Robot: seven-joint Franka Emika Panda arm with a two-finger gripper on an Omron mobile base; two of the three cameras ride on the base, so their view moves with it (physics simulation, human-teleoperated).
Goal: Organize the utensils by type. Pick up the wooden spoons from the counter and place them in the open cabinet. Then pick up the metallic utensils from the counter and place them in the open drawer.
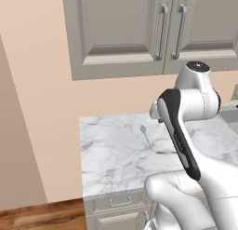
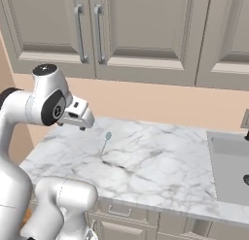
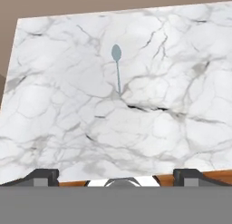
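Out in front of my wide-spread, empty pincer [image 3: 116, 175], the little teal-blue spoon [image 3: 117, 70] lies alone mid-worktop [image 3: 54, 128], bowl at the far end, thin handle pointing straight back at me.

teal spoon [image 3: 117, 64], white-grey veined counter [image 3: 181, 73]

Marble bench [image 3: 54, 128]: broad open surface offering unobstructed passage on all sides of a single slim teal spoon [image 3: 117, 66], which lies flat near the back. Wall cabinets [image 2: 146, 35] overhang the rear edge with doors shut and bar handles [image 2: 98, 32] projecting, limiting headroom there. A sink basin [image 2: 228, 171] interrupts the bench at its right end.
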